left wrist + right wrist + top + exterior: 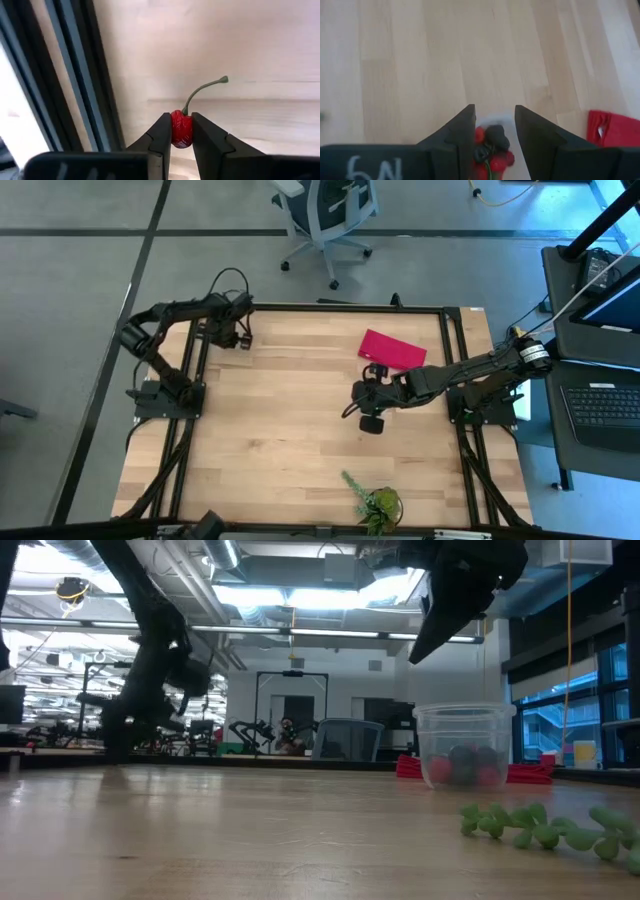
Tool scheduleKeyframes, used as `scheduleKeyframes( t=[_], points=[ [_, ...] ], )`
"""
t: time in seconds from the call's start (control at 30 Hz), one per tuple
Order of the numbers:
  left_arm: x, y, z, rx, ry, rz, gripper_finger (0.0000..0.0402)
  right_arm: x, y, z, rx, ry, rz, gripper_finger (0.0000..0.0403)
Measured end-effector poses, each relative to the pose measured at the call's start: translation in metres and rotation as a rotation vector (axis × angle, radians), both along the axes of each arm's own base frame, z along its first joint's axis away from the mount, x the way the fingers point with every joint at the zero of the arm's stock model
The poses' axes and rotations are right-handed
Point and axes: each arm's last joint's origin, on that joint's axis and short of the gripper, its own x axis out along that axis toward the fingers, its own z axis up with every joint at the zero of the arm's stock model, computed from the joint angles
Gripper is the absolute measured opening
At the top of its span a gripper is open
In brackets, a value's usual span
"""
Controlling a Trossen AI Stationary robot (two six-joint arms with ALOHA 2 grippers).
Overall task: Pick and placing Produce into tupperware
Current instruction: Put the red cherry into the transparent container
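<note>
My left gripper [181,120] stands near the table's far left corner [243,337], pointing steeply down and shut on a red cherry [181,131] with a curved green stem [202,90]. The tupperware [462,745], a small clear round cup, stands on the table right of centre with several red and dark pieces of produce [492,140] in it. My right gripper [494,112] hangs open above the cup [368,408], fingers clear of it [440,630]. My left gripper pinches the cherry's round body [181,135] between its two fingers, one on each side, coming from above. The stem sticks out past the fingertips, away from the gripper. Whether the cherry is clear of the table cannot be told.
A flat red rectangular piece [392,350] lies just beyond the cup. A green leafy plant [375,502] lies at the near edge. The black frame rail [75,75] runs close beside my left gripper. Bare wood lies in the table's middle [290,420].
</note>
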Motion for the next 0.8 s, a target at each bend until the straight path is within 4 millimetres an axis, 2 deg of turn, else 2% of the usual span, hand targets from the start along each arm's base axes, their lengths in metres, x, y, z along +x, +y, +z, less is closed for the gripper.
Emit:
scheduleKeyframes(
  t=[0.23,0.4,0.5,0.67,0.8],
  points=[
    [0.018,-0.017,0.043,0.168,-0.191,-0.175,0.0057,-0.007,-0.002,-0.004,0.002,0.078,-0.037,0.0141],
    [0.046,-0.040,0.078,0.348,-0.449,-0.410,0.0053,-0.008,-0.002,-0.004,0.017,0.073,-0.065,0.0141],
    [0.066,-0.061,0.097,0.478,-0.633,-0.636,0.0052,-0.005,-0.001,-0.003,0.029,0.040,-0.070,0.0141],
    [0.087,-0.109,0.101,0.654,-0.865,-0.956,0.0052,0.001,0.001,0.000,0.058,-0.030,-0.085,0.0141],
    [0.093,-0.149,0.082,0.739,-1.060,-1.165,0.0052,0.008,0.004,0.005,-0.035,-0.116,-0.016,0.0141]
  ],
)
